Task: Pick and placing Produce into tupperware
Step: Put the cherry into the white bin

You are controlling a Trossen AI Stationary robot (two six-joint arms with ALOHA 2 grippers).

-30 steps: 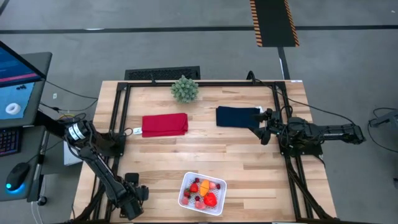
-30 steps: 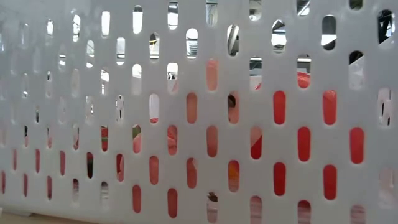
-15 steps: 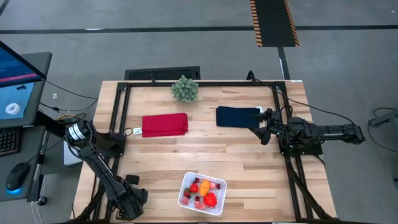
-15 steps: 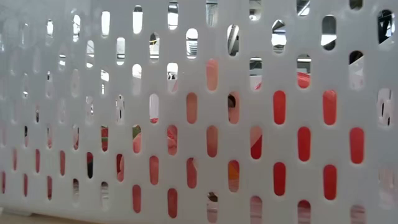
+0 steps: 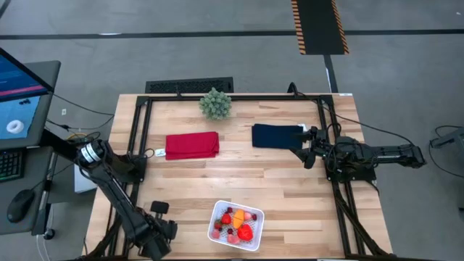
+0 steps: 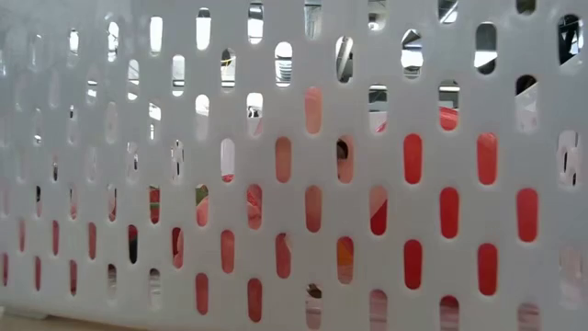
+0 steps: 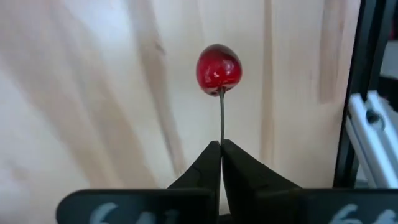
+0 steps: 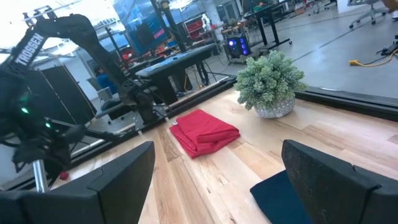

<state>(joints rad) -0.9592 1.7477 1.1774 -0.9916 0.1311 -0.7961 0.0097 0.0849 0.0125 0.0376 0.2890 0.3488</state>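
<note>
My left gripper (image 7: 221, 146) is at the table's near left (image 5: 162, 220), left of the tupperware, and is shut on a dark red cherry (image 7: 218, 68). The white tupperware (image 5: 235, 224) stands near the front edge and holds several pieces of produce (image 5: 237, 223). Its slotted wall (image 6: 276, 110) fills the low view, and red pieces show through the slots. My right gripper (image 8: 217, 149) waits open at the table's right side (image 5: 307, 149), beside the navy cloth, with nothing between its fingers. My left gripper pinches the cherry's thin stem (image 7: 221, 134) between its two fingertips, at the stem's free end. The fruit stands out beyond the fingertips, in line with them, over the wooden table top. It is lifted clear of the table.
A folded red cloth (image 5: 192, 145) and a folded navy cloth (image 5: 277, 135) lie across the middle of the table. A bushy green plant (image 5: 215, 104) stands at the far edge. A black frame rail (image 5: 138, 138) runs along the table's sides.
My left gripper has shifted a little toward the table's right edge, nearer the tupperware.
</note>
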